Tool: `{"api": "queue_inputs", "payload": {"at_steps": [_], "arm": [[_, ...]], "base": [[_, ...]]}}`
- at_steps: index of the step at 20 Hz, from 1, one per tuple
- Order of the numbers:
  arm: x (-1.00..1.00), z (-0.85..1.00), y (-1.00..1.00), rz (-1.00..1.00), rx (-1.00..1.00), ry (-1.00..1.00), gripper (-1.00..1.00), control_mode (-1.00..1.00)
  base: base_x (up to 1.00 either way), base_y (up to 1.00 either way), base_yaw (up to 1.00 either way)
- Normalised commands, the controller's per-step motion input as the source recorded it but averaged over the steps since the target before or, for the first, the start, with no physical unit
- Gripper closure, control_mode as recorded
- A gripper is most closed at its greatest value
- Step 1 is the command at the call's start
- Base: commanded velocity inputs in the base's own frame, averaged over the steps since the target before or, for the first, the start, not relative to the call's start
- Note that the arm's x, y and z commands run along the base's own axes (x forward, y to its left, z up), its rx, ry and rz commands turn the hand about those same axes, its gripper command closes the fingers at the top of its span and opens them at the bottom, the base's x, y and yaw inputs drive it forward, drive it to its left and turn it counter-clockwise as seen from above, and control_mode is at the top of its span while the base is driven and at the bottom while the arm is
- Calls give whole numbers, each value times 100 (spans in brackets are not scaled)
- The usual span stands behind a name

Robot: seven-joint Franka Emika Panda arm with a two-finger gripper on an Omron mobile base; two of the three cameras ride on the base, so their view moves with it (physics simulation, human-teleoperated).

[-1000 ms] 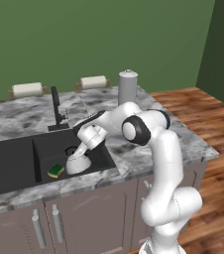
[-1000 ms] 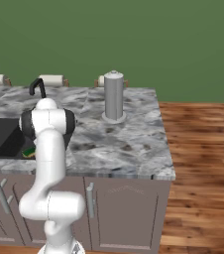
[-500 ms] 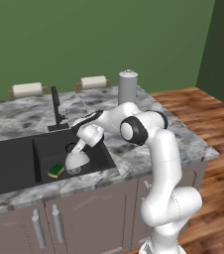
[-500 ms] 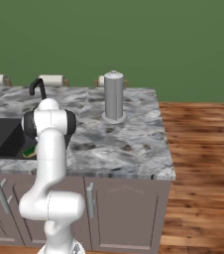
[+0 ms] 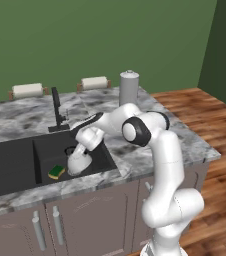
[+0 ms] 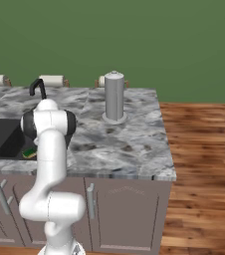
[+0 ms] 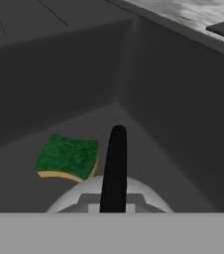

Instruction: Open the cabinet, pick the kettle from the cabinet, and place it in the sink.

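One kettle [image 5: 78,162] sits low in the sink [image 5: 15,165], right part of the basin, just beside a green sponge [image 5: 56,171]. Gripper [image 5: 81,151] reaches down over it, jaws closed on the kettle's black arched handle [image 7: 115,168]. Grey canister [image 6: 114,96] stands on the counter [image 6: 129,139]

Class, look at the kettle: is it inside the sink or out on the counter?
Inside. The kettle sits low in the black sink basin beside a green sponge, below the counter rim, with the gripper over it.
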Motion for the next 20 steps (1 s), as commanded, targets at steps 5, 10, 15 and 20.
{"api": "queue_inputs", "payload": {"at_steps": [5, 10, 15, 20], "arm": [[-34, -32, 0, 0, -1, -11, 100, -100], [-27, -31, -2, 0, -1, -5, 100, -100], [-20, -29, -8, 0, 0, -1, 100, -100], [-18, -24, -18, -1, -2, 0, -100, -100]], "base": [[0, 0, 0], [0, 0, 0], [0, 0, 0], [0, 0, 0]]}}
